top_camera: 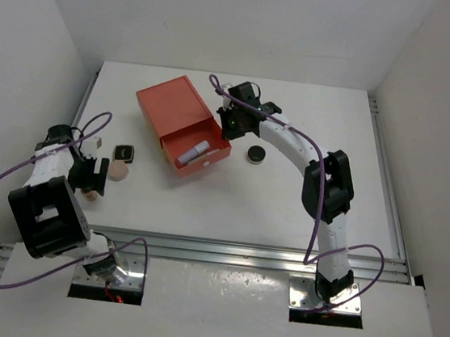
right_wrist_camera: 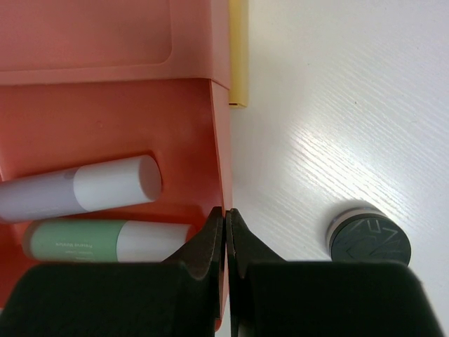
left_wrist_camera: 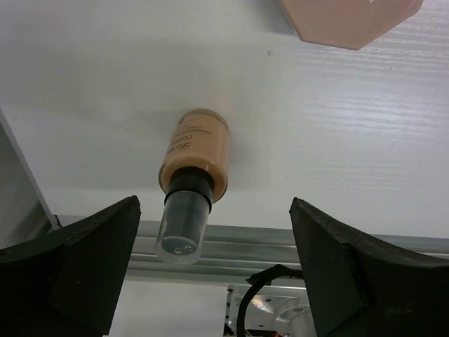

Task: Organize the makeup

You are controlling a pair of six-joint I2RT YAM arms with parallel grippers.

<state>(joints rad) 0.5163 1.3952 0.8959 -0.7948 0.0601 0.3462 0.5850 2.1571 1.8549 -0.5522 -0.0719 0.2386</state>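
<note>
Your left gripper (left_wrist_camera: 214,214) is spread wide over the brownish tube (left_wrist_camera: 196,151), which lies near the table (left_wrist_camera: 330,119) edge. Centre on its body, drop, close gently. Your right gripper (right_wrist_camera: 226,226) pinches the drawer wall (right_wrist_camera: 219,140).

White table (top_camera: 301,218), faint wood grain, glare patch on surface. Plain white walls (top_camera: 225,22) close round table at far, left, right sides. Aluminium rail (top_camera: 240,251) along table's near edge; white panel (top_camera: 216,318) nearer still.
</note>
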